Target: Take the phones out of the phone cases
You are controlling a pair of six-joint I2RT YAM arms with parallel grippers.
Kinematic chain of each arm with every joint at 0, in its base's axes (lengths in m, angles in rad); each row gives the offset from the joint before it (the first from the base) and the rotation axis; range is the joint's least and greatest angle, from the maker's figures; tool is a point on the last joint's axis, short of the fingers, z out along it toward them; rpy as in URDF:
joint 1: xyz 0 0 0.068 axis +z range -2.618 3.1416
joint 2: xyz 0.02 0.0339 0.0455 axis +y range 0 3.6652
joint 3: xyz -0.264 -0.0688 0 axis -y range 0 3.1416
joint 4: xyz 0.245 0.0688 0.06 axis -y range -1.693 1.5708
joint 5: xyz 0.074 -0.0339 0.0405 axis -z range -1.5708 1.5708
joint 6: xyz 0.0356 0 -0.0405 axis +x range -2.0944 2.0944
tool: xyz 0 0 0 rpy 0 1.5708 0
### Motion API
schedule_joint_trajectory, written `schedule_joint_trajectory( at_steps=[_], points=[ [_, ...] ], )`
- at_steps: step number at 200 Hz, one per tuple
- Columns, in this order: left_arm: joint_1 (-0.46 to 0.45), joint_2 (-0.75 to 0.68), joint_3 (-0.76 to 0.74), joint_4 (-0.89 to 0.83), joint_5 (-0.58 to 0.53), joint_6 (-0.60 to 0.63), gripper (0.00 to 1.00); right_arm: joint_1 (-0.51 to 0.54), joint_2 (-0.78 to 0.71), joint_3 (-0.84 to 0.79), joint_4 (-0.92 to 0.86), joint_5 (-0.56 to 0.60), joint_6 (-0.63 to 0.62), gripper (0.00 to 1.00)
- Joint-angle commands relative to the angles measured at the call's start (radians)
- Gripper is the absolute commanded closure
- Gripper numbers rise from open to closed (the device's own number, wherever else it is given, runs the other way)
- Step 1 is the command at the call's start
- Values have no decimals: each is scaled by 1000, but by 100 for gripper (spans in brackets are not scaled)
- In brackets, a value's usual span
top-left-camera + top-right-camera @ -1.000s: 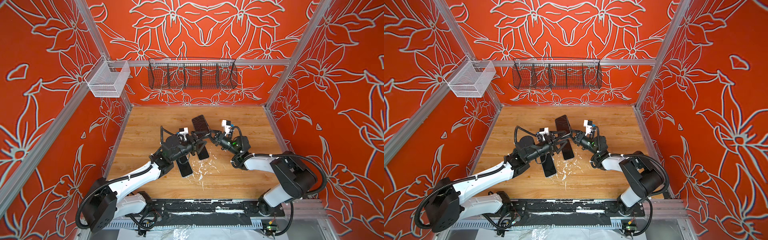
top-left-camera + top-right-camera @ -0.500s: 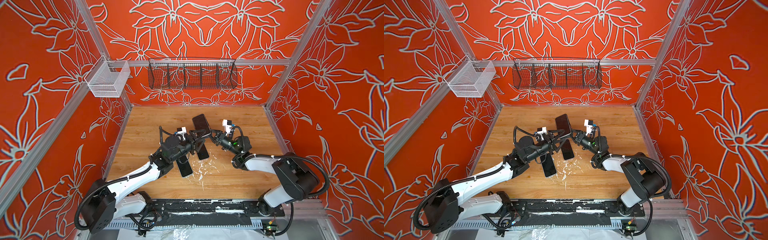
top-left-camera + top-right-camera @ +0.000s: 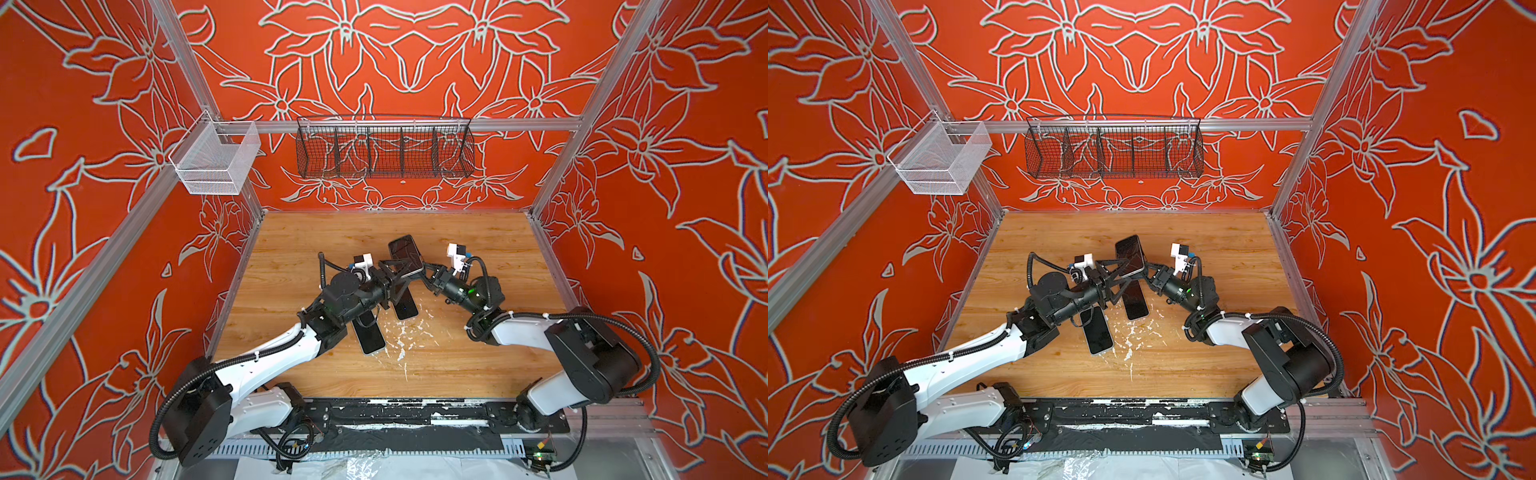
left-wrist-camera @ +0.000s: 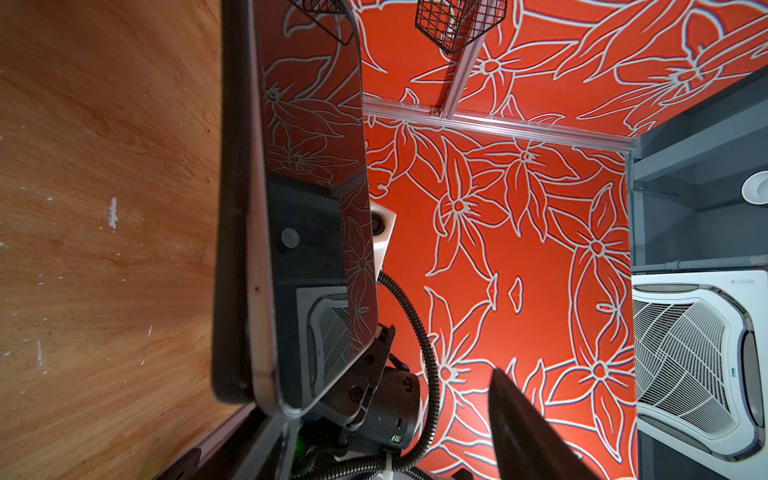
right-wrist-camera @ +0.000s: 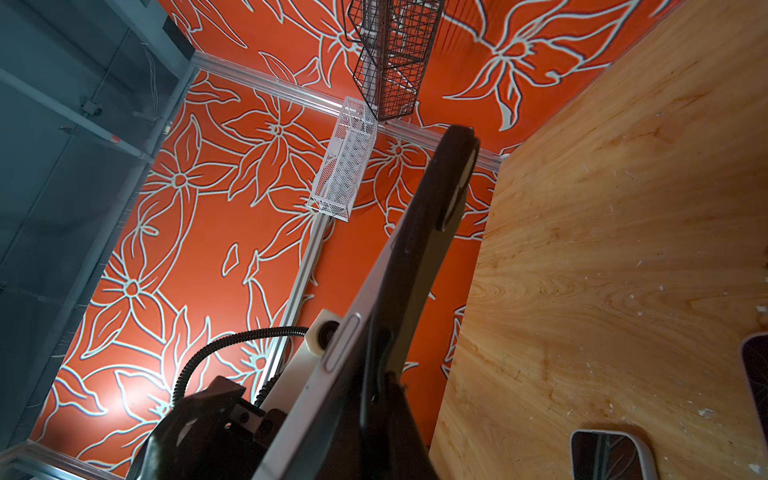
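The phone (image 3: 406, 254) is held tilted in the air over the wooden table (image 3: 478, 257), its dark screen (image 4: 316, 158) facing up in both top views. A black phone case (image 4: 232, 208) covers its back, and the silver phone edge (image 5: 357, 353) stands a little off the case (image 5: 432, 232) at the held end. My right gripper (image 3: 424, 272) (image 5: 374, 432) is shut on that lower end of the cased phone. My left gripper (image 3: 404, 275) (image 4: 382, 415) is open, straddling the same end; one dark finger (image 4: 523, 432) stands clear of the glass.
Two other phones lie flat on the table under the arms, one near (image 3: 405, 306) (image 5: 756, 374) and one further forward (image 3: 370, 337) (image 5: 606, 457). White flecks (image 3: 401, 332) dot the wood. A black wire basket (image 3: 384, 147) and a white mesh bin (image 3: 214, 160) hang on the walls.
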Motion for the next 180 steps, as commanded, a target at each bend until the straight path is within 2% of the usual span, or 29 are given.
schedule_joint_trajectory(
  at_steps=[1, 62, 112, 180],
  points=[
    [6, 8, 18, 25, -15, 12, 31, 10, -43, -12, 88, 2, -15, 97],
    [18, 39, -16, 34, -16, 29, 35, 17, -68, -21, 87, 5, -21, 97],
    [39, 35, -22, -1, -14, 61, 43, 18, -101, -40, 79, 7, -40, 97],
    [56, 74, -33, 40, 10, 47, 53, 18, -109, -40, 67, 4, -47, 97]
  ],
)
